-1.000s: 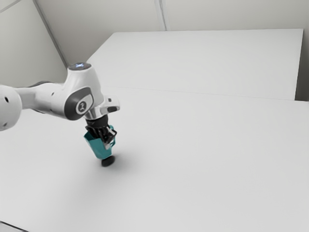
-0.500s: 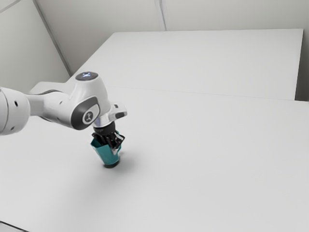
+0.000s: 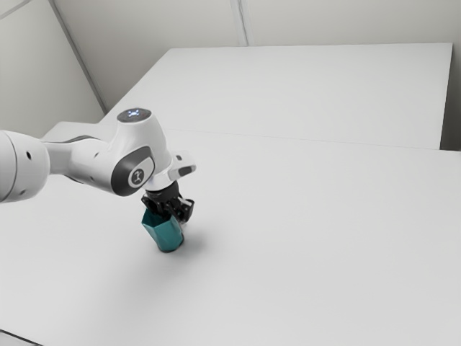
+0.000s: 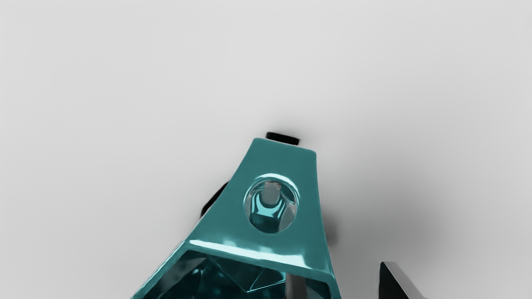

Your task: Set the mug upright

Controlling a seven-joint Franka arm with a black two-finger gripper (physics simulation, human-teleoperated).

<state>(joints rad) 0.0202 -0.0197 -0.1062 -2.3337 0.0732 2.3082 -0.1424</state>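
The teal mug (image 3: 164, 232) has its base down at the table and leans, its mouth toward the exterior view's left. My gripper (image 3: 175, 213) is over the mug's upper part on the side facing the exterior view's right. Seen from the hand, the mug (image 4: 274, 162) shows a round recess in its side and a dark base edge. My gripper (image 4: 341, 286) stands open: a grey finger-like strip shows inside the mouth, and the other finger is outside, with a gap to the wall. The handle is hidden.
The white table (image 3: 302, 238) extends around the mug. Behind it is another raised white surface (image 3: 302, 86), with pale walls beyond. A dark-edged corner lies at the exterior view's lower left.
Hand and mug have come down and toward the exterior view's right. The mug's base, earlier above its dark shadow, now meets the table. Its lean remains. The finger outside now stands apart from it.
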